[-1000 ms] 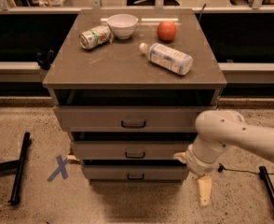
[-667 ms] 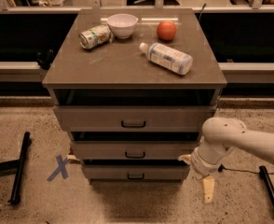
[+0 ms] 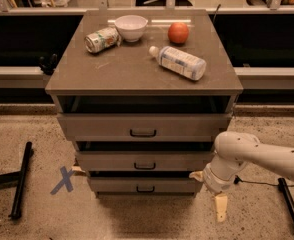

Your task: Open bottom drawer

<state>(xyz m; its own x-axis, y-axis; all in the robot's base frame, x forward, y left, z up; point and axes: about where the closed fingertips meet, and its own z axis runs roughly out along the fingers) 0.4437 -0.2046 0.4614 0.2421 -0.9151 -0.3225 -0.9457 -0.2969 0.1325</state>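
The bottom drawer is the lowest of three stacked fronts under the worktop, just above the speckled floor, with a small black bar handle at its middle. A dark gap lies above its front, and what is inside cannot be seen. The middle drawer and the top drawer also show only their fronts and dark slots.

The end effector is low at the right corner of the bottom drawer, on a white arm that is cut off by the right edge. One cream tip points toward the drawer corner and another points down; it is open.

On the worktop stand a white bowl and a round orange fruit, while a can and a plastic bottle lie on their sides.
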